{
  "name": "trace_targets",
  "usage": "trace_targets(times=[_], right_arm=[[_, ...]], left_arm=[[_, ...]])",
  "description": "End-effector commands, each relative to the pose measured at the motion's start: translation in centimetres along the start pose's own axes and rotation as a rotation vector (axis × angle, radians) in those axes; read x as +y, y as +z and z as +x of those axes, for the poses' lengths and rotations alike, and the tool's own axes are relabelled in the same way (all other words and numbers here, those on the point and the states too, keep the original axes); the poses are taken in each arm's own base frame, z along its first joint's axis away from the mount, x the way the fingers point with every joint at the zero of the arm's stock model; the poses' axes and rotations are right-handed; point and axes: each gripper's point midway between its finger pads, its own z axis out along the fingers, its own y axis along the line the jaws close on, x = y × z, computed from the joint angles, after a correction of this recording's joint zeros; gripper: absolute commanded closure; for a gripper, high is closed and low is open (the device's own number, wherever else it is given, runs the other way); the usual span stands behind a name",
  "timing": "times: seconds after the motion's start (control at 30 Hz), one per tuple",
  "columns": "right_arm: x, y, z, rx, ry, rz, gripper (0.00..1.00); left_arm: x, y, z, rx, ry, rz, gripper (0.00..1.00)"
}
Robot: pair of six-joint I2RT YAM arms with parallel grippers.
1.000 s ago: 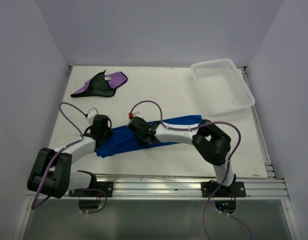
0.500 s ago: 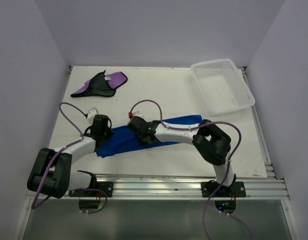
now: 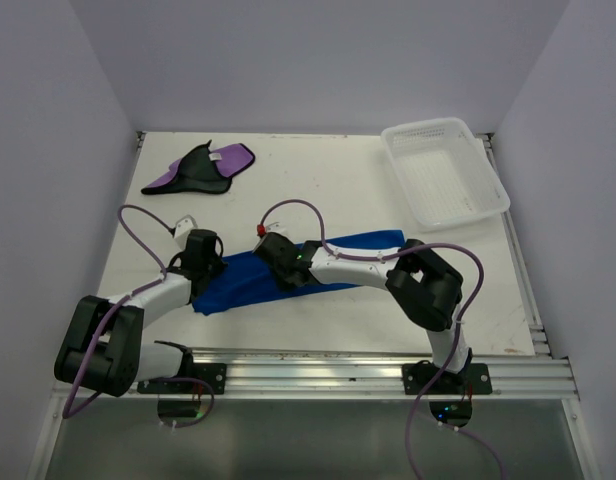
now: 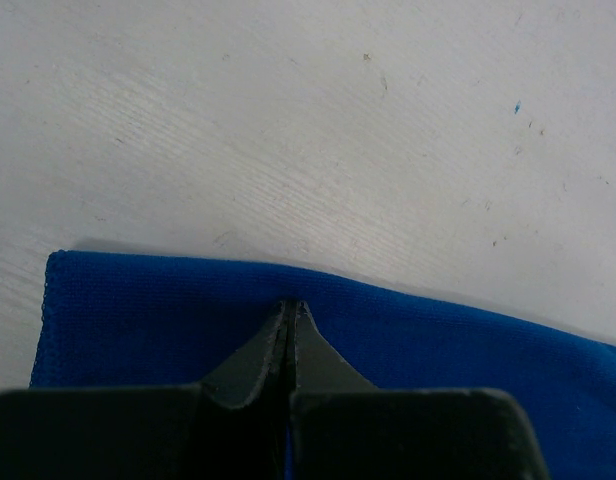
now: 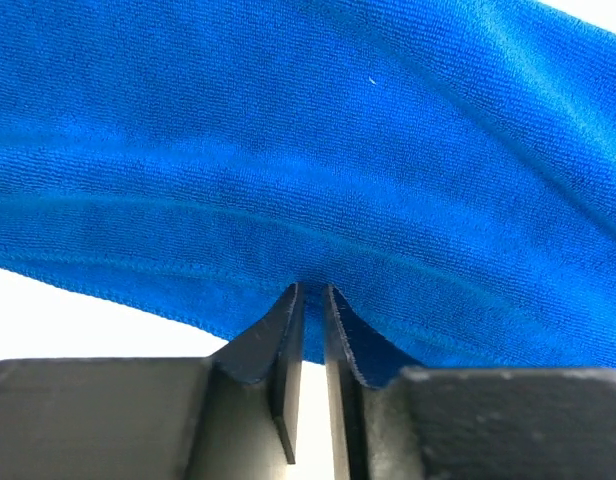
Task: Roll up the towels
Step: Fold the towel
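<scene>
We see a white table [image 3: 328,180] with the blue towel [image 3: 368,243] on it. The purple towel [image 3: 203,168] lies behind that towel to the left, and the white basket [image 3: 443,175] behind it to the right.

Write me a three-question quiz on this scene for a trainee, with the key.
1. True or false: the white basket holds neither towel.
2. Fill in: the purple towel lies at the far ___ of the table.
3. What are the left gripper and the right gripper both at?
A. the blue towel
B. the purple towel
C. nothing

Key: 1 true; 2 left; 3 A.
</scene>
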Motion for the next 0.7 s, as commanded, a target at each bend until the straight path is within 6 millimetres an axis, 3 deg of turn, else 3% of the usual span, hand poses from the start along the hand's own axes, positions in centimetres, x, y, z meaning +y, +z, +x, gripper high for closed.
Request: trace_targets(times=[0.0,0.1,0.33,0.67], right_arm=[[1.3,-1.8,-2.3,-0.058,0.002,-0.039,0.82],[1.3,-1.2,-2.0,-0.046,-0.001,-0.036,0.79],[1.4,-1.0,-1.7,-0.04,-0.009,-0.031,0.86],[1.4,0.2,-0.5,0.001,-0.022,-0.023,0.77]], left_arm=[[0.4,0.0,0.2,-0.005,0.018,-0.012,1.0],[0.4,0.0,0.2,-0.005,0.018,-0.012,1.0],[0.4,0.0,0.2,-0.004,0.018,-0.011,1.0],[0.4,0.0,0.2,-0.005,0.021,-0.009,1.0]])
